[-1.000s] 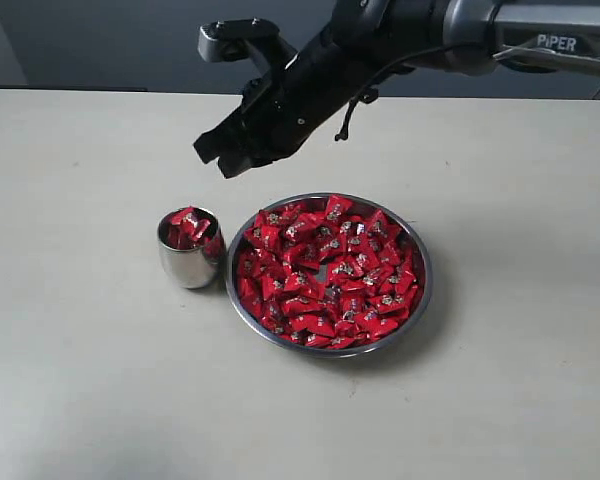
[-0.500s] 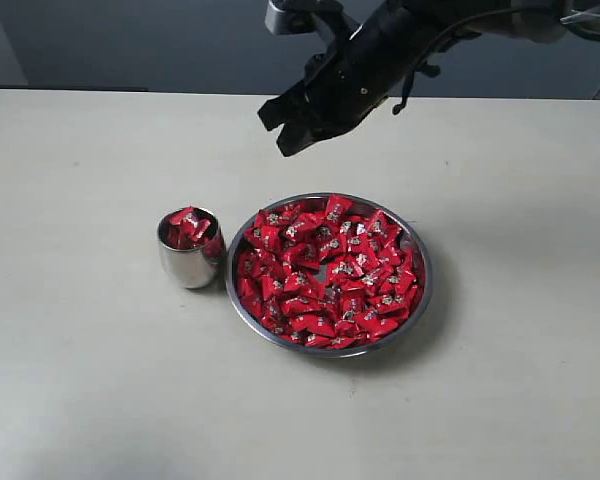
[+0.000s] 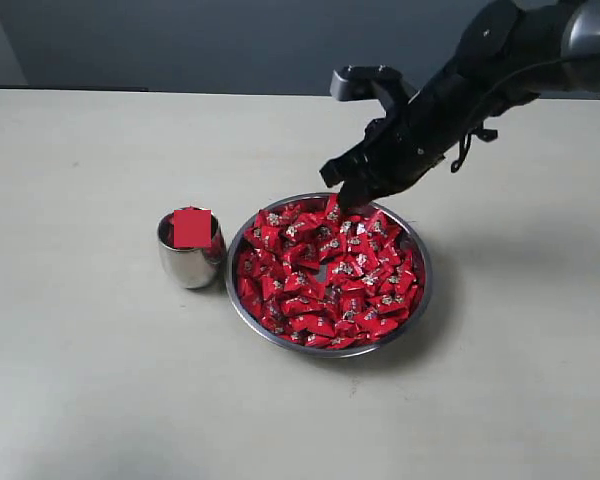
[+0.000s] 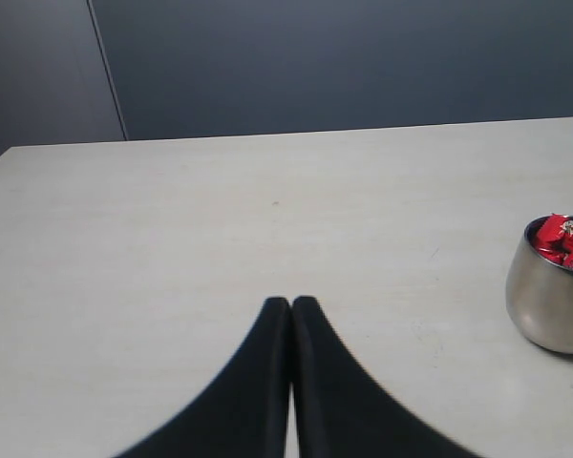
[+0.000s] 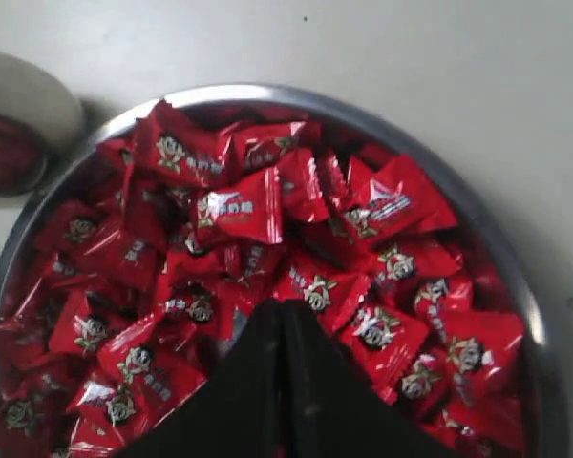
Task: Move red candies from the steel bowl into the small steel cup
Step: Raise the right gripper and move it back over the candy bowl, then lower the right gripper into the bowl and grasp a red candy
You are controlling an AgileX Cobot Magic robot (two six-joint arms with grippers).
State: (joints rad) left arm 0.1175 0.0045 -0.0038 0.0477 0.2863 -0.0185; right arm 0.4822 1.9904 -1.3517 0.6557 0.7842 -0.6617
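Note:
The steel bowl (image 3: 427, 285) sits mid-table, heaped with red candies (image 3: 325, 270). Just to its left stands the small steel cup (image 3: 187, 263), filled to the brim with red candies (image 3: 192, 228). My right gripper (image 3: 345, 187) hangs shut over the bowl's far rim, with nothing seen between its jaws. In the right wrist view, the right gripper (image 5: 279, 307) points into the candies (image 5: 239, 205) inside the bowl (image 5: 267, 91), and the cup (image 5: 33, 95) sits at the edge. My left gripper (image 4: 291, 303) is shut and empty over bare table, well apart from the cup (image 4: 552, 291).
A pale tabletop (image 3: 90, 380) surrounds the bowl and cup. A dark wall (image 3: 180, 40) runs behind the table's far edge. The right arm (image 3: 500, 60) reaches in from the back right.
My right gripper has swung right and down, from above the cup to the bowl's far rim, staying shut. Red candies still show on top of the cup.

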